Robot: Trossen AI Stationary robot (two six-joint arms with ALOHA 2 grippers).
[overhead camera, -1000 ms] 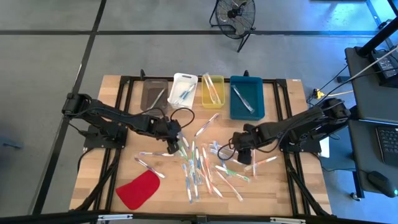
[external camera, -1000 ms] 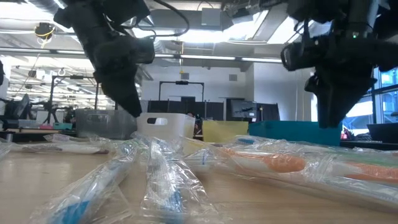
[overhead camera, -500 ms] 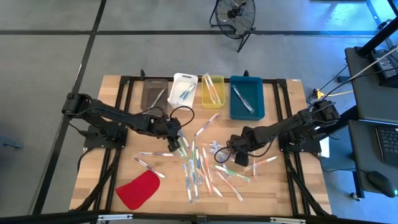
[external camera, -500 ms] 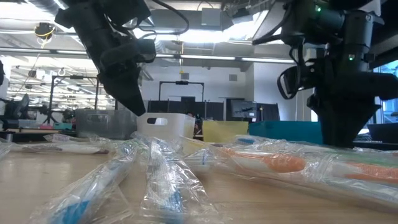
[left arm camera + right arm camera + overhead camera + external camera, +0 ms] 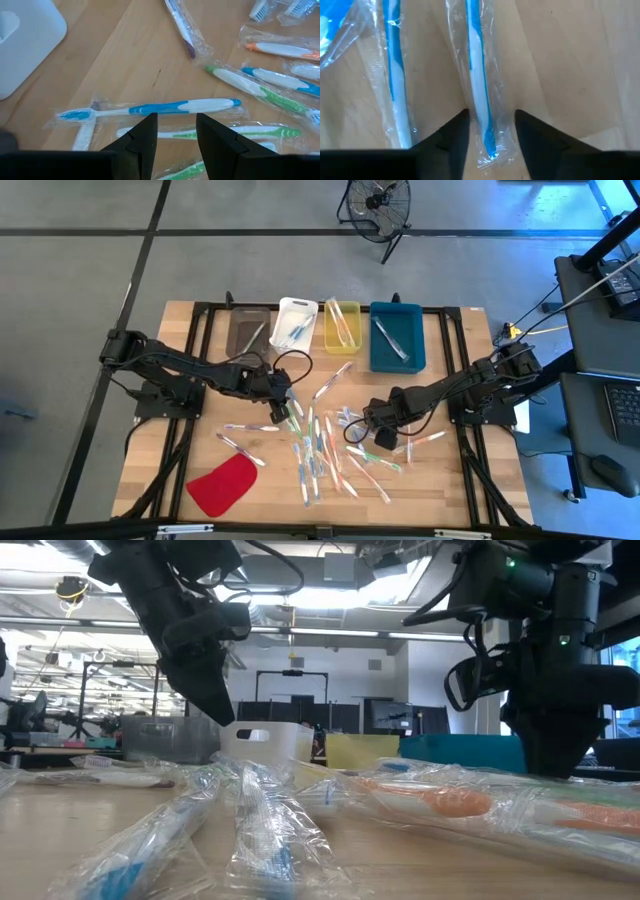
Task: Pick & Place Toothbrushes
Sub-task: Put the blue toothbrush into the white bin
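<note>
Many wrapped toothbrushes lie loose on the wooden table. My right gripper points down at the pile's right side, low over the table. It is open, one finger on each side of a blue and white toothbrush in a clear wrapper. My left gripper hangs open above the pile's left side, over another blue and white toothbrush, clear of it. My right gripper comes from above, with its fingers along the two sides of the toothbrush's handle end. A gap shows between each finger and the handle. I cannot tell whether the fingers touch the clear wrapper.
Along the far edge stand a dark bin, a white bin, a yellow bin and a blue bin, each with toothbrushes inside. A flat red piece lies at the near left.
My right gripper has sunk toward the table and shifted a little toward the pile, so it now stands low over a toothbrush. The toothbrushes lie as before.
</note>
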